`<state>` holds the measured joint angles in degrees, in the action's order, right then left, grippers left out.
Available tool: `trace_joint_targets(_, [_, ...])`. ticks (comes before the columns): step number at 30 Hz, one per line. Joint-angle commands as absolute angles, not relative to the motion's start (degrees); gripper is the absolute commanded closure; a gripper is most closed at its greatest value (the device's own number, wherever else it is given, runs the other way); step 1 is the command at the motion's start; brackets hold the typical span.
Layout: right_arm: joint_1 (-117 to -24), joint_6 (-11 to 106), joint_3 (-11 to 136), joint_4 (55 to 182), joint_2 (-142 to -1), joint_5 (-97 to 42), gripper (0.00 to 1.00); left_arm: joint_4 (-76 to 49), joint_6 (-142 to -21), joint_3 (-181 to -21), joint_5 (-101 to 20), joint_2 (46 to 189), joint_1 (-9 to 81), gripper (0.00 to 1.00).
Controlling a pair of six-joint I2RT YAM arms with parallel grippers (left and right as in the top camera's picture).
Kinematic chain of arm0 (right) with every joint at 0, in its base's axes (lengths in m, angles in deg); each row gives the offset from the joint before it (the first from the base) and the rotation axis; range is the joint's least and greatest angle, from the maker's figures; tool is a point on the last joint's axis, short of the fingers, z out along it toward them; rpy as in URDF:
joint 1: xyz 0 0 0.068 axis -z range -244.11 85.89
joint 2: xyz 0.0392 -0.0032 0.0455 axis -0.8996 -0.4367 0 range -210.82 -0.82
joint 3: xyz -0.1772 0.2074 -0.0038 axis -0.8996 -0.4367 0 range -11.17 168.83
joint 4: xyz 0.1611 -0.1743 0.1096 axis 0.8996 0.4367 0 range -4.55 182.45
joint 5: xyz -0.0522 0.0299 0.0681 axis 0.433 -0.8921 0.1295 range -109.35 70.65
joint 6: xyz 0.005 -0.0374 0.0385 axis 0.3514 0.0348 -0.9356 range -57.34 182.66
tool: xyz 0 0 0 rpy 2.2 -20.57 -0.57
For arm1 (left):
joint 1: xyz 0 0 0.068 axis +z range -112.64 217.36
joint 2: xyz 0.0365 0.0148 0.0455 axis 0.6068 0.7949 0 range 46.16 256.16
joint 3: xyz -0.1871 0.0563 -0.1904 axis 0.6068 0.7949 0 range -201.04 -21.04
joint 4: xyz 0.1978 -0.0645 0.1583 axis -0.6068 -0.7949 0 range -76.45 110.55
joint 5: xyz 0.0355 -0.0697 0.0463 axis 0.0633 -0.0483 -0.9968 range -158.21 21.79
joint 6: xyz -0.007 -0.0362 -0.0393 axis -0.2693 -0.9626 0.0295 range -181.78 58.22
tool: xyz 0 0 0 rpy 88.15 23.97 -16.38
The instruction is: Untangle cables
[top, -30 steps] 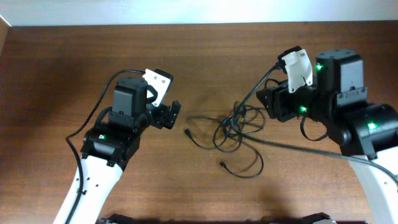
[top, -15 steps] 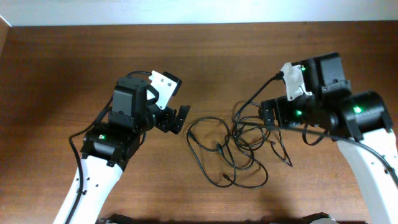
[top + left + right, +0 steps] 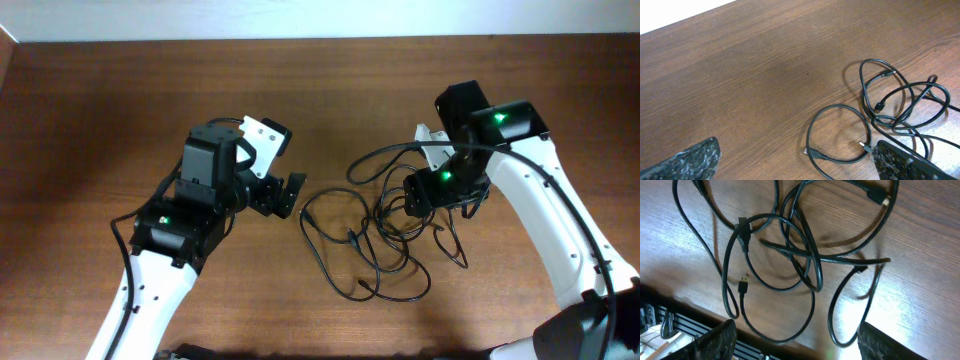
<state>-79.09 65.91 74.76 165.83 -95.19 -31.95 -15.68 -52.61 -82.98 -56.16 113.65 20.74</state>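
The cables (image 3: pixel 375 245) lie as a loose tangle of thin black loops on the wooden table between my arms. My left gripper (image 3: pixel 285 195) is open and empty just left of the tangle. In the left wrist view one loop (image 3: pixel 840 132) with a small silver plug (image 3: pixel 863 146) lies on the table below the left gripper's open fingers. My right gripper (image 3: pixel 445 200) hangs over the tangle's right side, open and empty. In the right wrist view the right gripper (image 3: pixel 800 345) looks down on crossed loops (image 3: pixel 790 255) and gold-tipped plugs (image 3: pixel 742 286), and touches none.
A thicker black arm cable (image 3: pixel 385 155) arcs from the right wrist over the top of the tangle. The table's front edge and a dark slotted rail (image 3: pixel 670 322) show at the lower left of the right wrist view.
The tangle has spread into wider loops lower on the table. My right arm has swung in and turned down over the tangle. My left gripper has shifted slightly right.
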Motion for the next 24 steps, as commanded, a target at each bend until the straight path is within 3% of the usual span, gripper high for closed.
trace_joint_targets(1, [-79.1, 66.7, 71.1, 163.7, -95.7, -33.0, 0.23, -15.6, -53.4, -83.0, -55.5, 112.8, 21.0, 0.01])
trace_joint_targets(5, [-79.1, 66.9, 63.7, 154.6, -95.7, -40.0, 0.29, -15.5, -53.3, -83.0, -55.5, 112.8, 21.0, 0.01])
trace_joint_targets(8, [-79.1, 66.7, 57.5, 146.3, -95.8, -41.7, 0.41, -15.6, -53.3, -83.0, -55.6, 112.8, 21.0, 0.01])
trace_joint_targets(10, [-79.1, 66.7, 56.2, 145.5, -95.8, -41.7, 0.55, -15.5, -53.3, -83.0, -56.7, 112.8, 21.0, 0.01])
trace_joint_targets(13, [-79.1, 66.7, 56.2, 145.3, -95.8, -41.7, 0.96, -15.6, -53.4, -83.0, -58.2, 112.8, 21.0, 0.01])
trace_joint_targets(18, [-79.0, 66.9, 65.3, 152.9, -94.8, -45.1, 0.96, -15.7, -55.8, -83.0, -61.1, 112.8, 21.0, 0.01])
trace_joint_targets(24, [-79.1, 66.9, 103.3, 171.9, -92.5, -45.1, 0.96, -16.4, -56.6, -83.0, -61.2, 112.8, 21.0, 0.01])
